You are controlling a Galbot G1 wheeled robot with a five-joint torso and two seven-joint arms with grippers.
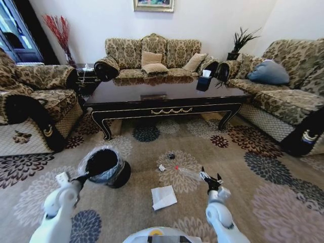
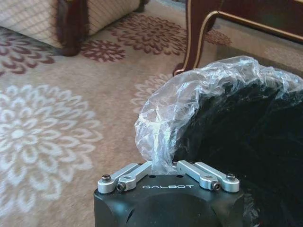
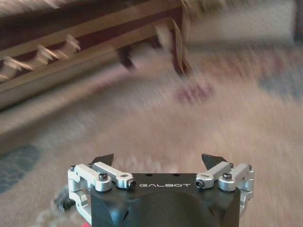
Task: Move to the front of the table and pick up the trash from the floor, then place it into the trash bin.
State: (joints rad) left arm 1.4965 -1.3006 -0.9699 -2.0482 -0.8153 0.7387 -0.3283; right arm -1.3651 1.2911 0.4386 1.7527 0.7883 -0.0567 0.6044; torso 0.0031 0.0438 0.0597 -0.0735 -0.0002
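Head view: the table stands across the room, well beyond both arms, on a flowered carpet. The left gripper is at the near rim of the trash bin, which is tipped so its mouth faces the robot; the jaws are closed on the clear liner at that rim. The right gripper hovers low over the carpet with jaws spread wide and nothing between them. A clear bottle with a red cap lies just ahead of those jaws, to their left. A crumpled white scrap and a small dark bit lie farther out beyond the bottle. A folded white paper lies between the two grippers, nearer the robot.

Left wrist view: the left gripper pinches a fold of liner; the bin's black interior opens ahead and to the right of the jaws. A table leg rises beyond.

Right wrist view: the right gripper shows its two dark fingertips wide apart and empty, with carpet ahead.
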